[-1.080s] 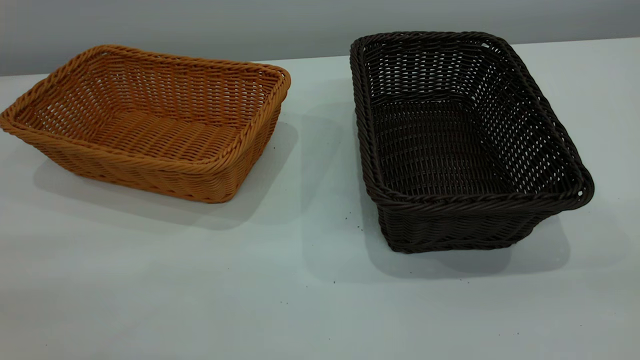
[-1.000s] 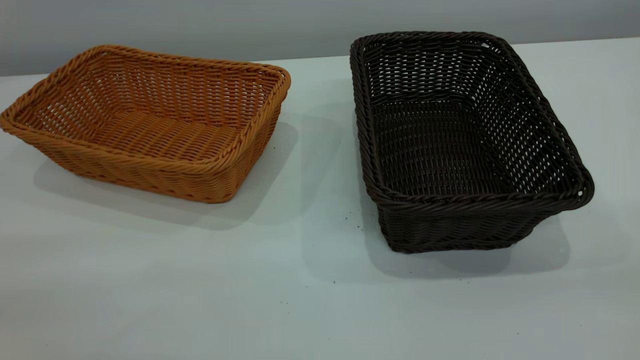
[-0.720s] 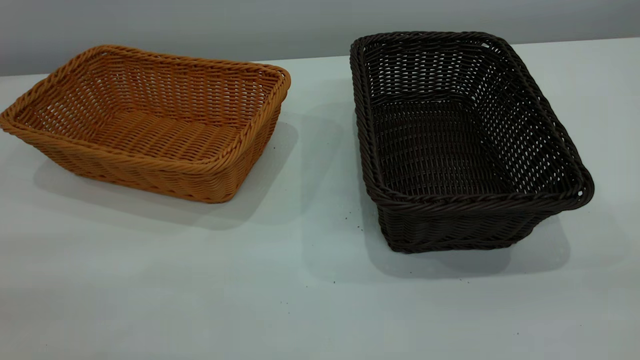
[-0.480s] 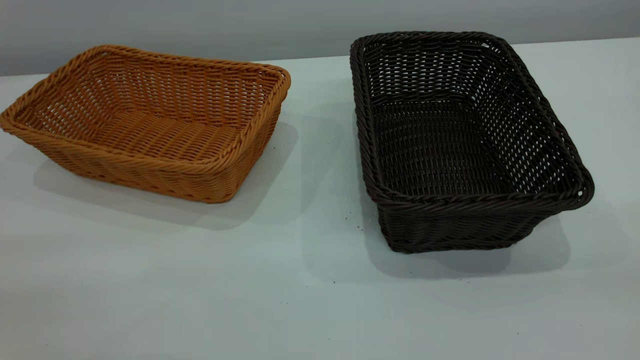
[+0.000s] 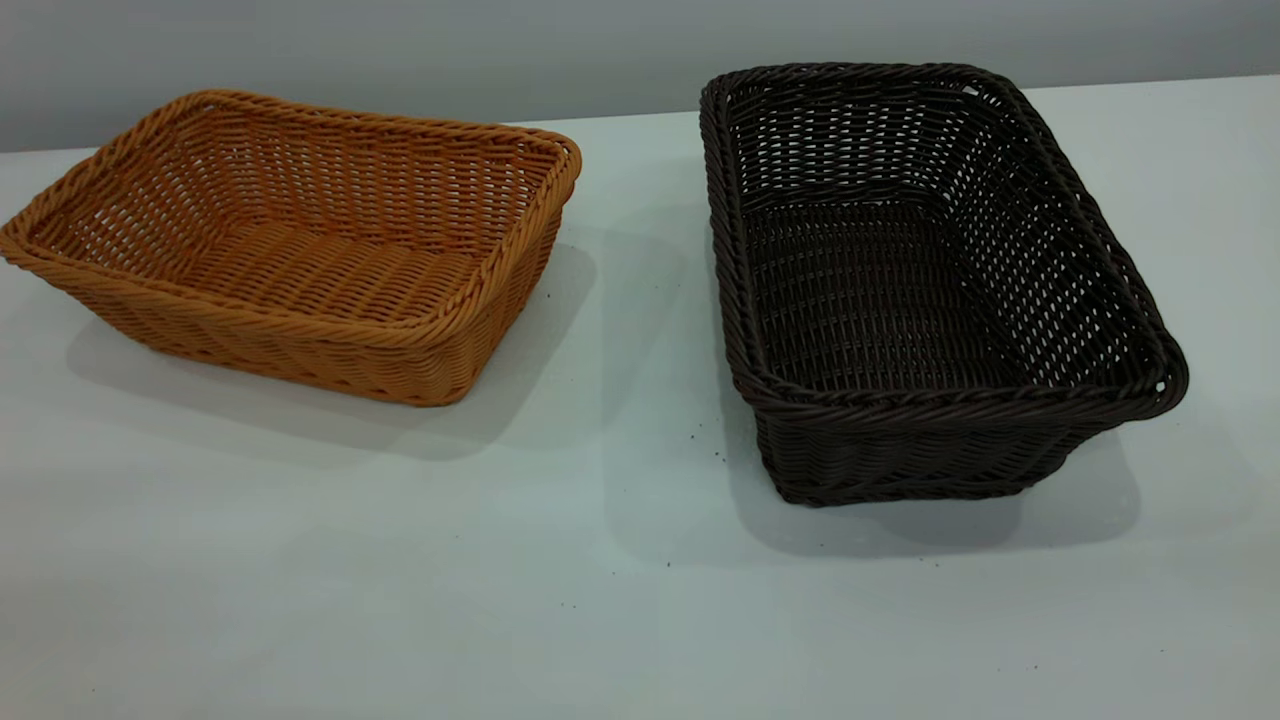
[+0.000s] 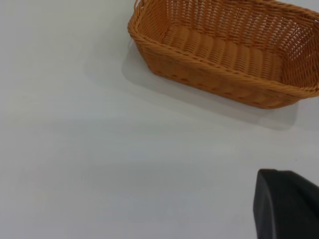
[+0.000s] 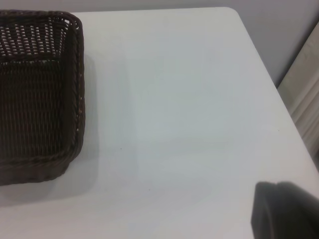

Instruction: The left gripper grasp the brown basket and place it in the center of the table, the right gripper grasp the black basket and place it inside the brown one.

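The brown basket is sitting on the bench, well apart from the left hand. The black basket is resting beside it, well apart from the right hand. Whether either hand is released or clenched cannot be told.

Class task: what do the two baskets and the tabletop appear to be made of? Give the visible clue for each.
Brown basket: woven wicker or a rattan-like synthetic, orange-tan, with a slight sheen on its braided rim.
Black basket: the same kind of weave, very dark, with openwork sides that let light through.
Table: smooth, matte white surface, probably laminate; no grain shows.
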